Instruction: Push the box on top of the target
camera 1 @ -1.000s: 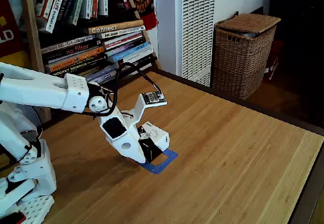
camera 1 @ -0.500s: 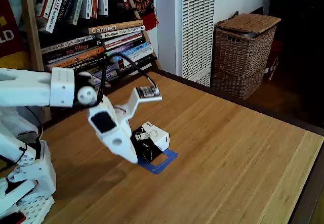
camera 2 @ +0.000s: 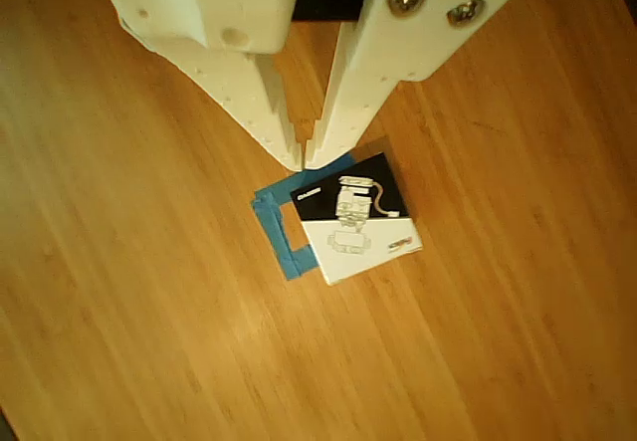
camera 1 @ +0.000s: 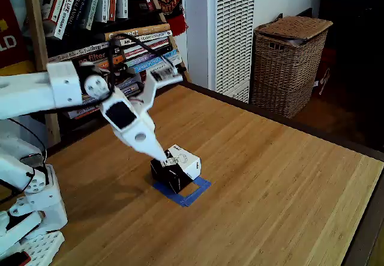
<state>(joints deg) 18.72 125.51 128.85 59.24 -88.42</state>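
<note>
The box (camera 1: 176,167), a small black and white cube with printed graphics, rests on the wooden table and covers part of the target (camera 1: 191,193), a blue tape square. In the other view the box (camera 2: 354,222) hides the right part of the target (camera 2: 282,236), whose left side still shows. My white gripper (camera 1: 162,154) hangs just above and behind the box, apart from it. Seen from the other view, the gripper (camera 2: 304,159) is shut with nothing between its fingers, the tips close over the box's far corner.
The arm's base (camera 1: 30,218) stands at the table's left. A bookshelf (camera 1: 114,44) lines the back, with a white slatted unit (camera 1: 231,32) and a wicker basket (camera 1: 288,62) beyond the far edge. The dark table edge (camera 1: 366,236) runs along the right.
The gripper has lifted and drawn back up and to the left, away from the box. The box has stayed where it was on the tape.
</note>
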